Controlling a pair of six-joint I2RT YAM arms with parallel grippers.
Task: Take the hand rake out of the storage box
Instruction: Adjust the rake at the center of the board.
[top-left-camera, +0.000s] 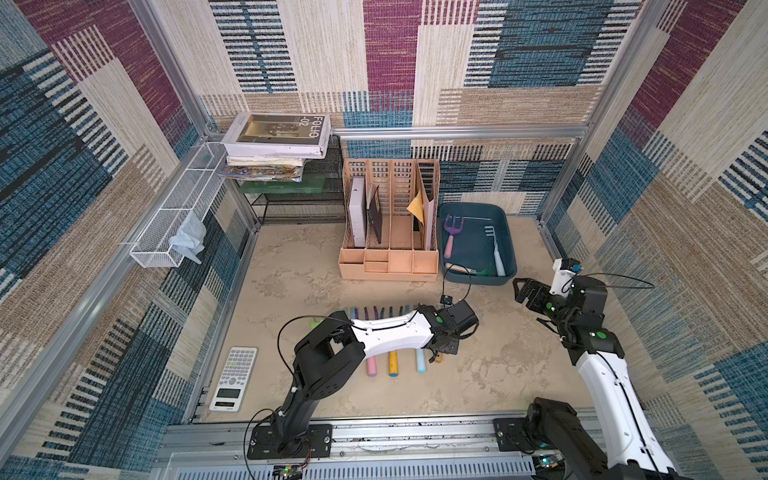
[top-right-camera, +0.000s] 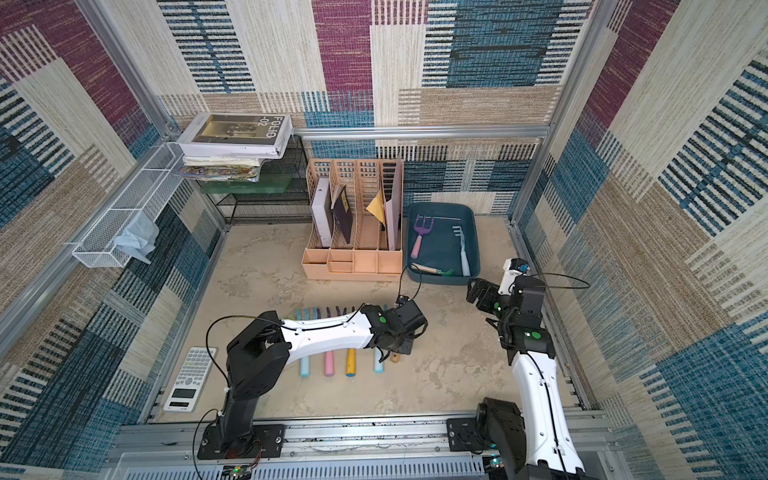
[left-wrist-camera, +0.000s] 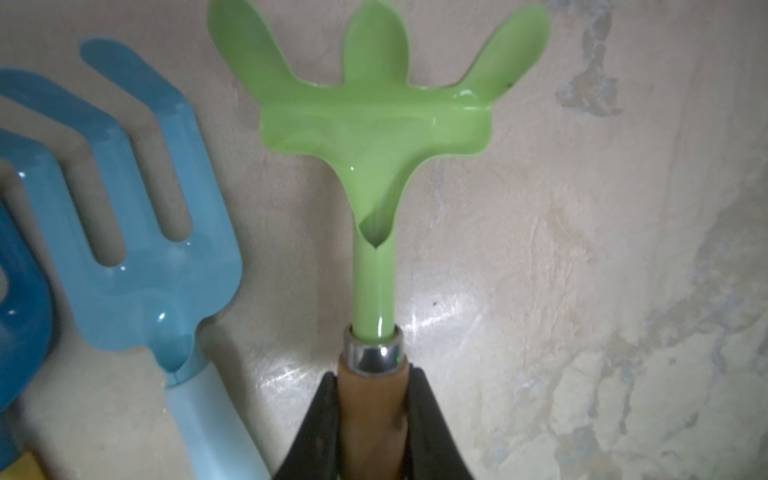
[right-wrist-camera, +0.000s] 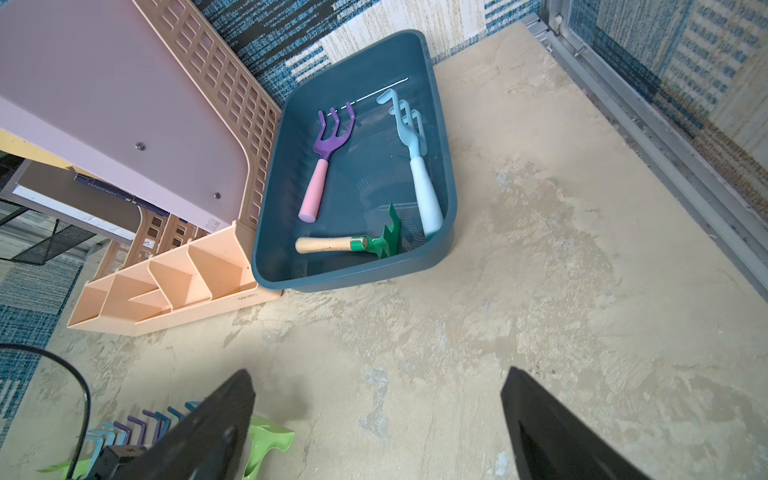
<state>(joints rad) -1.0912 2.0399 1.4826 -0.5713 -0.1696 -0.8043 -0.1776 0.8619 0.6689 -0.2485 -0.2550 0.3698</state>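
Note:
The dark teal storage box (top-left-camera: 510, 249) (top-right-camera: 476, 249) (right-wrist-camera: 353, 282) stands at the back right. Three hand rakes lie in it: a purple one with a pink handle (top-left-camera: 451, 230) (right-wrist-camera: 322, 166), a pale blue one (top-left-camera: 495, 249) (right-wrist-camera: 419, 166), and a green one with a wooden handle (top-left-camera: 463, 269) (right-wrist-camera: 345, 244). My left gripper (top-left-camera: 440, 355) (top-right-camera: 392, 353) (left-wrist-camera: 372, 382) is shut on the wooden handle of a light green rake (left-wrist-camera: 374, 124) (right-wrist-camera: 266, 440), low over the table at the right end of a row of rakes. My right gripper (top-left-camera: 524, 293) (top-right-camera: 478, 293) (right-wrist-camera: 378, 382) hangs open in front of the box.
Other rakes (top-left-camera: 392, 365) (left-wrist-camera: 137, 249) lie side by side on the table left of the held one. A peach file organizer (top-left-camera: 388, 220) stands left of the box. A calculator (top-left-camera: 232, 378) lies front left. A white wire basket (top-left-camera: 174, 220) and stacked books (top-left-camera: 276, 137) sit back left.

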